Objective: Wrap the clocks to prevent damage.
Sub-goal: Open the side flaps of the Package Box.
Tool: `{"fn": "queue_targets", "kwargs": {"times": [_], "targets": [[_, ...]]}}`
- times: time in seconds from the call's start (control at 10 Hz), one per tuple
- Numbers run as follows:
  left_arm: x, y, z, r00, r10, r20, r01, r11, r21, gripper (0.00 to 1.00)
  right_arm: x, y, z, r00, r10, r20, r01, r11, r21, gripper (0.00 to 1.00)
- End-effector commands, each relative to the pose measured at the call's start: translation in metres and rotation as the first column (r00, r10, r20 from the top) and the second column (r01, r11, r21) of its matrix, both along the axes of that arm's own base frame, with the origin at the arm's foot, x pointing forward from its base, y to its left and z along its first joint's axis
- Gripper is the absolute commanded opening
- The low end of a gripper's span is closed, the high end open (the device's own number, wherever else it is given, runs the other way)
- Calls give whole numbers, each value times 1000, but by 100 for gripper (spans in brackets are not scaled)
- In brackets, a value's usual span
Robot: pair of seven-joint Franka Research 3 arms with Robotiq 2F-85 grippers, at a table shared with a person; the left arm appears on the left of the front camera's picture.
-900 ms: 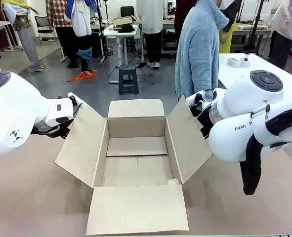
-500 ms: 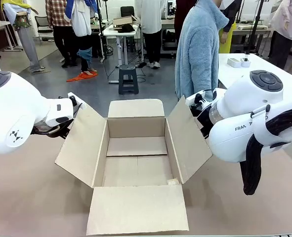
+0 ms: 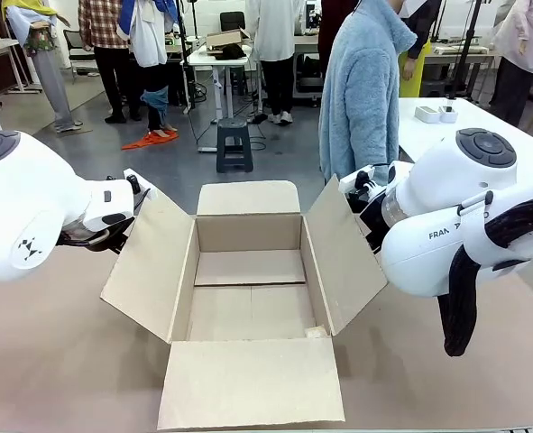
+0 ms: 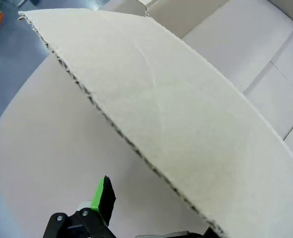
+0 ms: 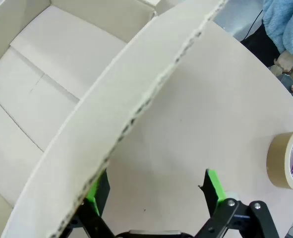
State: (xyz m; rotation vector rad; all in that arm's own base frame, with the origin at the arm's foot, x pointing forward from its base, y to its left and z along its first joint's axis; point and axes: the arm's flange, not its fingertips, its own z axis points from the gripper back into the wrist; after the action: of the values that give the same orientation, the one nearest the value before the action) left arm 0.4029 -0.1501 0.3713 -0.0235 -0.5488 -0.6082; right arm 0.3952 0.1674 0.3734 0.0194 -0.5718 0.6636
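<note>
From the front, one cardboard box [image 3: 248,298] stands open on the counter [image 3: 50,361] with its four flaps spread outward. Two white arms flank it: the left arm [image 3: 32,216] behind the box's left flap [image 3: 149,266], the right arm [image 3: 446,216] behind its right flap [image 3: 343,257]. One person [image 3: 361,90] in a pale blue fleece stands beyond the box's far flap [image 3: 248,197]. In the left wrist view, the box's left flap [image 4: 186,114] crosses the frame on a slant. One of the left fingers [image 4: 102,198] shows its green pad on the counter side of the flap's corrugated edge, apart from it, while the other is hidden under the flap. The pair stands spread wide and clamps nothing. In the right wrist view, both right fingers [image 5: 213,186] show, spread wide with bare counter [image 5: 186,124] between them and nothing held. The box's right flap [image 5: 87,148] runs just beside one finger, on the box side of it; whether they touch I cannot tell. One roll of tan tape [image 5: 287,159] sits on the counter well away from the box, beyond the other finger.
</note>
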Motion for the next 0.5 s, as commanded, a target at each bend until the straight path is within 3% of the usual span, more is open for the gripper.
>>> {"fn": "queue_targets", "kwargs": {"times": [0.0,0.2,0.4], "targets": [[0,0,0,1000,0,0,0,1000,0,100,0,0,0,1000,0,1,0,1000,1,100],[0,0,0,1000,0,0,0,1000,0,100,0,0,0,1000,0,0,0,1000,0,100],[-37,8,87,999,4,48,-8,996,91,100,-34,9,66,995,-77,59,80,996,-49,100]]}}
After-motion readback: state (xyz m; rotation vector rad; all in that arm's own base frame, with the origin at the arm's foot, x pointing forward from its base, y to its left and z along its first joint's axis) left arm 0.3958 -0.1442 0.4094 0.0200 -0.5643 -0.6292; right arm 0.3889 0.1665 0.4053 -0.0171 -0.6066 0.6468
